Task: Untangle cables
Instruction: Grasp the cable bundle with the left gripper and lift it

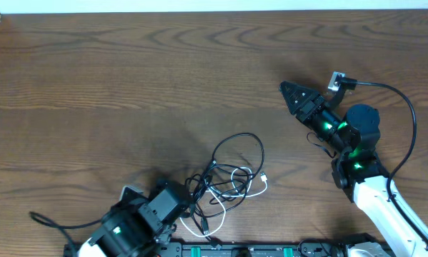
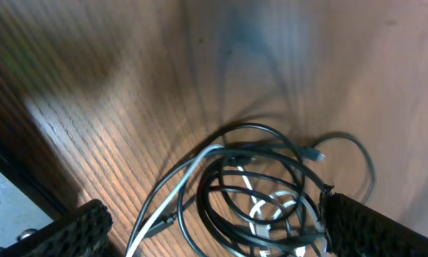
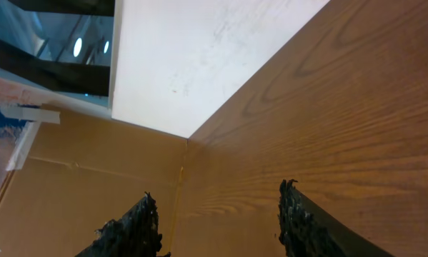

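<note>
The cables (image 1: 228,178) are thin black and white cords in a loose tangle of loops near the table's front middle. In the left wrist view the cables (image 2: 264,193) lie between my open fingers, with a small plug end pointing right. My left gripper (image 1: 188,203) is open at the tangle's left edge, low over the table (image 1: 128,86). My right gripper (image 1: 292,93) is open and empty, well to the right and farther back, away from the cables. It faces bare wood in its own view (image 3: 217,221).
A thick black arm cable (image 1: 403,107) arcs over the right arm. A white wall (image 3: 199,57) borders the table's far edge and a cardboard panel its left edge. A black rail (image 1: 256,250) runs along the front edge.
</note>
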Tool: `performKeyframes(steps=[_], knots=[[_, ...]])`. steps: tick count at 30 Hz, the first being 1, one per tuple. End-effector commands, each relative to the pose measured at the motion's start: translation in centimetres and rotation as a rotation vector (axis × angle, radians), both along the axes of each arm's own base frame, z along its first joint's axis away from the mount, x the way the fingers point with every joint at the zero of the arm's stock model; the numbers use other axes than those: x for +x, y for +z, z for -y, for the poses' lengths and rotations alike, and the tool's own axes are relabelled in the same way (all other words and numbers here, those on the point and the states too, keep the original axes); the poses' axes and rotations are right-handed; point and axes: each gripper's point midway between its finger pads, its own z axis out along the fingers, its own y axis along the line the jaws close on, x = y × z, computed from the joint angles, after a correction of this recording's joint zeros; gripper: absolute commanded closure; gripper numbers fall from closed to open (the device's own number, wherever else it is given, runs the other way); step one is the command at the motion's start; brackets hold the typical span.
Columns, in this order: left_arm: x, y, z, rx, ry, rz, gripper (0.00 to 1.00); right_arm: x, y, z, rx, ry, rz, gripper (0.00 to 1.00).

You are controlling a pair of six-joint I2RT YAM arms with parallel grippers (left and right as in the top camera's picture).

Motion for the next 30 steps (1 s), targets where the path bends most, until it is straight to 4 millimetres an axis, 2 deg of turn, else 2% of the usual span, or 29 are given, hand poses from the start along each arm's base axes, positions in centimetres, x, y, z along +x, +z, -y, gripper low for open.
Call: performKeyframes(steps=[1,5,8,10,14,16,17,18,21,24,28,30], knots=[[-1.4,-2.6,-0.3,0.005,0.067,-0.099,0.04,0.2,0.5,-0.1,0.0,-0.002,0.009,0.49],[-0.5,-3.9,1.2,-0.037,0.054,-0.088,0.04,0.2,0.3,-0.1,-0.002,-0.007,0.003,0.49],[-0.8,-5.0,2.0,-0.051,0.044,-0.128,0.05,0.2,0.3,-0.1,-0.002,-0.007,0.003,0.49],[-1.2,-5.6,2.2,-0.052,0.038,-0.164,0.12,0.2,0.3,0.0,-0.002,-0.007,0.004,0.49],[-1.4,-6.1,3.5,-0.084,0.022,-0.206,0.42,0.2,0.3,0.0,-0.002,-0.007,0.003,0.49],[-1.0,-6.2,4.1,-0.1,0.019,-0.199,0.63,0.2,0.3,0.0,-0.002,-0.007,0.003,0.49],[-0.9,-6.2,4.4,-0.11,0.016,-0.198,0.88,0.2,0.3,0.0,-0.002,-0.007,0.003,0.49],[-0.6,-6.0,4.9,-0.132,0.011,-0.188,0.92,0.2,0.3,0.0,-0.002,-0.007,0.003,0.49],[1.4,-5.3,5.6,-0.12,-0.075,-0.071,0.92,0.2,0.3,0.0,-0.002,-0.007,0.003,0.49],[4.2,-3.4,6.2,-0.077,-0.199,0.103,0.92,0.2,0.3,0.0,-0.002,-0.007,0.003,0.49],[7.6,0.8,6.5,0.033,-0.351,0.337,0.92,0.2,0.3,0.0,-0.002,-0.007,0.003,0.5],[9.2,3.9,6.9,0.08,-0.442,0.45,0.92,0.2,0.3,0.0,-0.002,-0.007,0.003,0.5]])
